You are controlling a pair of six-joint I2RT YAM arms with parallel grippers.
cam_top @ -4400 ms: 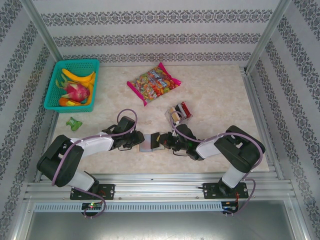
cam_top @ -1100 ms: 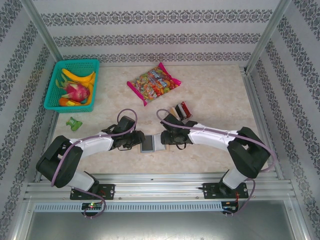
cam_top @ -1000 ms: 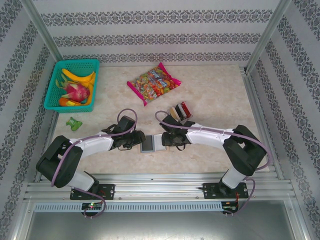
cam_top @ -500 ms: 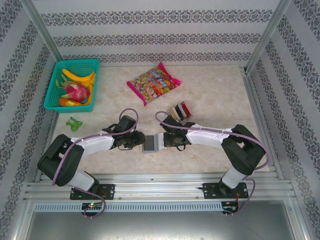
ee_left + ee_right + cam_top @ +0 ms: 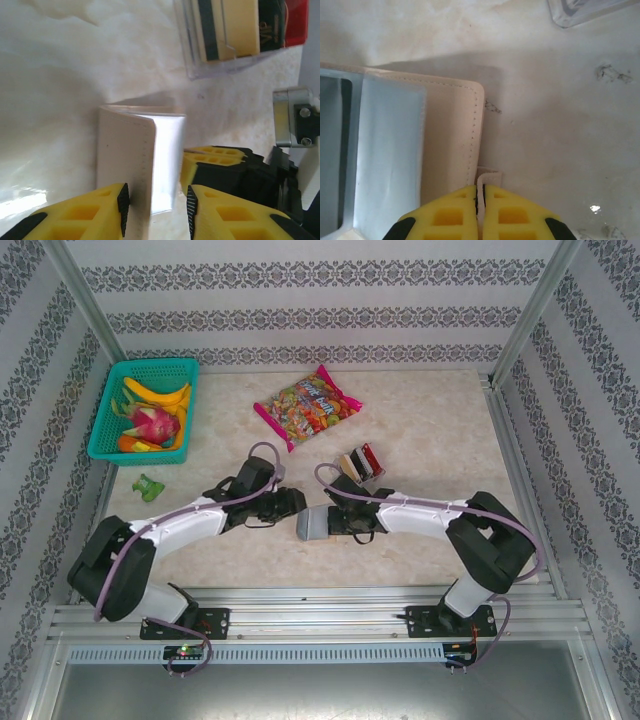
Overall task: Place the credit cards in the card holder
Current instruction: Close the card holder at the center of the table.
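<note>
Jaws of the right gripper (image 5: 481, 190) pinch a thin pale strip (image 5: 489, 176) with the card holder (image 5: 451, 130) just beside them, while the left gripper (image 5: 156, 202), part open above its raised cover, is folding the holder shut.

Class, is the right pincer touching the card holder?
Touching. Right wrist view: the right pincer is shut on a thin edge tab of the card holder.
</note>
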